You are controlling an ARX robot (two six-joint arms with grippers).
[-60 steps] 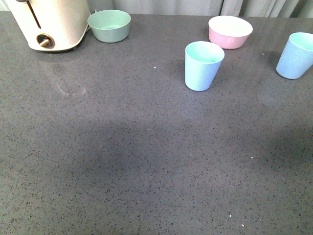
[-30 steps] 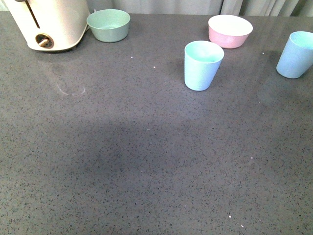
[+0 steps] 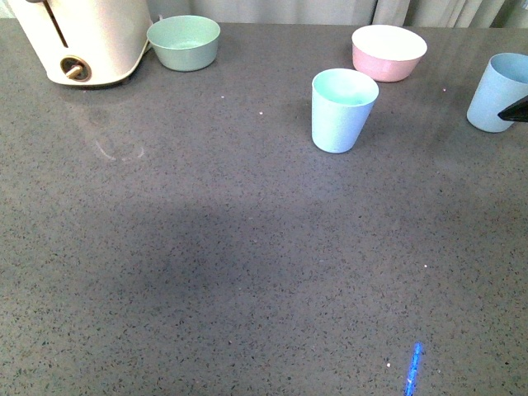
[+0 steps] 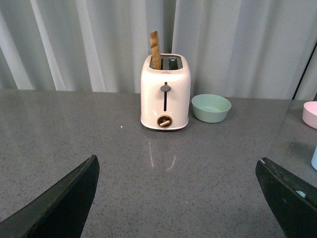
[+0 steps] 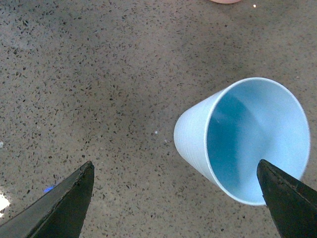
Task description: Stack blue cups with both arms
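Two blue cups apart; right pincer spread

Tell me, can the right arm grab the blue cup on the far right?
Probably yes. The right gripper is open just above the upright blue cup, and nothing stands between them. The cup sits off toward one finger, though.
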